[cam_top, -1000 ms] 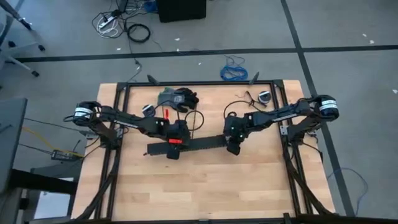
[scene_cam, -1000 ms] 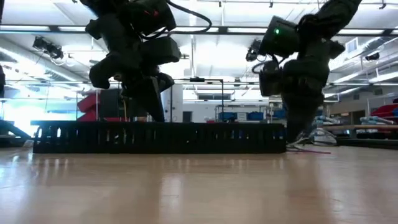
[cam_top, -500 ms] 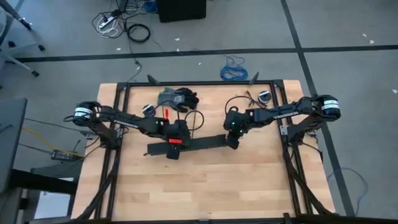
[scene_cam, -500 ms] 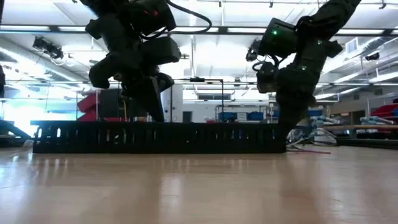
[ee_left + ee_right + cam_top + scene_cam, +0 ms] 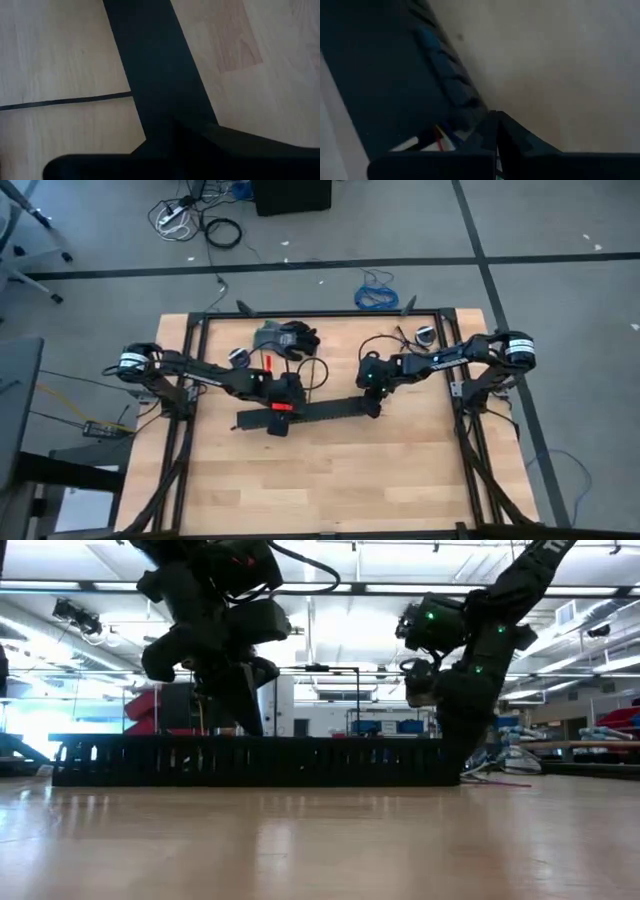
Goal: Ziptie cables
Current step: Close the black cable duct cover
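High view: the right pincer (image 5: pixel 371 408) presses down at the black strip's (image 5: pixel 320 412) right end, coloured cables (image 5: pixel 440 136) just beside its fingertips; the left pincer (image 5: pixel 279 420) sits on the strip's left part; both grips unclear.

My left gripper (image 5: pixel 277 412) pressed low at table centre; right gripper (image 5: pixel 371 408) down near it, wrist bent.

Wooden table (image 5: pixel 330 470) under black strip (image 5: pixel 320 412)
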`<state>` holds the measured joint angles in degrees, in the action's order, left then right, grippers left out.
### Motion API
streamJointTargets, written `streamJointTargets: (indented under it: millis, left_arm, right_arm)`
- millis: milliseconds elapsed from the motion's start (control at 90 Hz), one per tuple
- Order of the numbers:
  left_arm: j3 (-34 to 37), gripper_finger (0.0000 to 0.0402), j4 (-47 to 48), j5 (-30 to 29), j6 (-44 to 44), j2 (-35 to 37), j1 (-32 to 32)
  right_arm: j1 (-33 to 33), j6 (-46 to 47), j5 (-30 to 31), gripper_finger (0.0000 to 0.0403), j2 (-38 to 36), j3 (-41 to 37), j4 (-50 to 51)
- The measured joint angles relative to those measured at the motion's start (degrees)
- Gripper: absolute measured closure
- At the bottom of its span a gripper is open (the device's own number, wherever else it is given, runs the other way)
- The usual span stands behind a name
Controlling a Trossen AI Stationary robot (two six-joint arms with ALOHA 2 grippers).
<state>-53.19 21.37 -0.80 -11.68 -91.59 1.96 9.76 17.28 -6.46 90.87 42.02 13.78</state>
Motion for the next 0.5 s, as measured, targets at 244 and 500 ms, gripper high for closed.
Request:
streamJointTargets:
  millis: [244, 500]
  left_arm:
    - [0.2, 0.0401, 0.0, 1.1, -1.1, 0.1, 0.0]
    - [0.2, 0.0401, -0.9, 1.8, -1.3, 0.0, 0.0]
  right_arm:
    - [0.1, -0.8, -1.1, 0.0403, 0.2, -0.2, -5.2]
    - [0.0, -0.9, -0.9, 0.0403, 0.2, -0.2, -5.5]
